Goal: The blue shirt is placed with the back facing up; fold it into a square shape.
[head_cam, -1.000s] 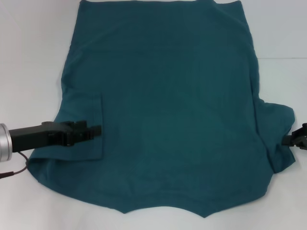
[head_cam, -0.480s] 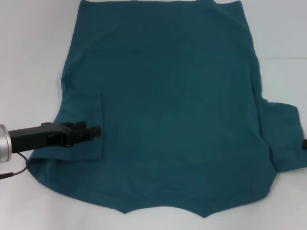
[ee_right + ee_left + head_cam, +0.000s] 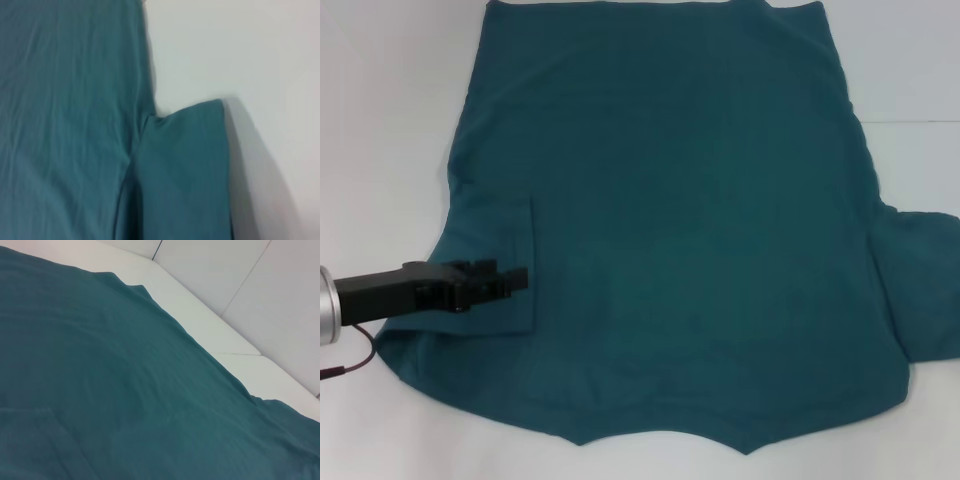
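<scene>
The blue shirt [image 3: 690, 220] lies spread flat on the white table and fills most of the head view. Its left sleeve [image 3: 505, 235] is folded inward onto the body. My left gripper [image 3: 520, 274] lies low over that folded sleeve, reaching in from the left edge. The right sleeve [image 3: 920, 295] is held up off the table by my right gripper at the far right. The left wrist view shows only the shirt's fabric [image 3: 100, 390] and the table beyond it. The right wrist view looks down on the right sleeve [image 3: 185, 170] and the shirt's side [image 3: 65, 125]. My right gripper is out of view.
The white table [image 3: 380, 120] shows on both sides of the shirt and along the near edge. A seam between table panels [image 3: 240, 354] runs past the shirt's far side. A thin red cable [image 3: 345, 365] hangs under the left arm.
The right gripper, at the right sleeve's edge a second ago, has left the head view, and that sleeve is now pulled out wider. The left arm has drawn back slightly to the left.
</scene>
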Robot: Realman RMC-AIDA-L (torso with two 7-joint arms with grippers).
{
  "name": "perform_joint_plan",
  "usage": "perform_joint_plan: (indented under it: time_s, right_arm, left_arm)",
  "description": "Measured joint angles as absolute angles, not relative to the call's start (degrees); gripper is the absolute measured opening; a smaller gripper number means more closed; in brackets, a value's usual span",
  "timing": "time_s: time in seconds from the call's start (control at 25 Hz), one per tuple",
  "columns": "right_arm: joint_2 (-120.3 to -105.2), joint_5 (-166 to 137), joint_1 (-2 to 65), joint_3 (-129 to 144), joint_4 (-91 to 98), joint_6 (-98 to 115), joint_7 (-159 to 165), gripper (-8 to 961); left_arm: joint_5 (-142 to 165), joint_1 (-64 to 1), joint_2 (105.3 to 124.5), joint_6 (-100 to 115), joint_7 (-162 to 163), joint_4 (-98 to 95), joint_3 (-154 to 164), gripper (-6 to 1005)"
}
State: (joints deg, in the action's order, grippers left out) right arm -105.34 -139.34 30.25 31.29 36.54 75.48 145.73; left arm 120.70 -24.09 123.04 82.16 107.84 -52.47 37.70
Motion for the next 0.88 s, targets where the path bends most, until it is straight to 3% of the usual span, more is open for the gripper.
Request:
perform_joint_plan:
  time_s: [0.56,0.88]
  right_arm:
    - [-103.82,-140.65,31.96,30.59,39.75,74.92,147.13,4]
    - [-103.79,-140.60,32.32,30.48,40.76,73.38,148.68,5]
  left_arm:
    - [120.44,-23.77,123.04,82.63,107.84,-52.69,37.70,611]
    - [120.41,-23.70,123.13,82.71,107.87,-52.75,37.70,611]
